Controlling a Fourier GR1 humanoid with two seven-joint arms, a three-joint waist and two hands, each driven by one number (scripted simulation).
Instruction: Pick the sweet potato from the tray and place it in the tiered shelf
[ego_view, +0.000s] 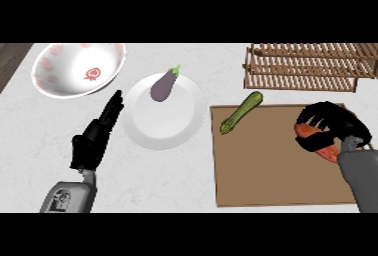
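At the tray's (273, 175) right edge, the right robot hand (332, 122) curls round the sweet potato (323, 149); stiff, dense and tapered, it likely handles best gripped mid-body. Far to the left, the left robot hand (92, 142) rests open.

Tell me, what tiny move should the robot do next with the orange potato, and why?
Probably lift the sweet potato a little, straight up. The right hand is curled round it over the right side of the tray, so the hold looks made. The tiered shelf stands beyond the tray's far edge, so the potato likely needs height before going there.
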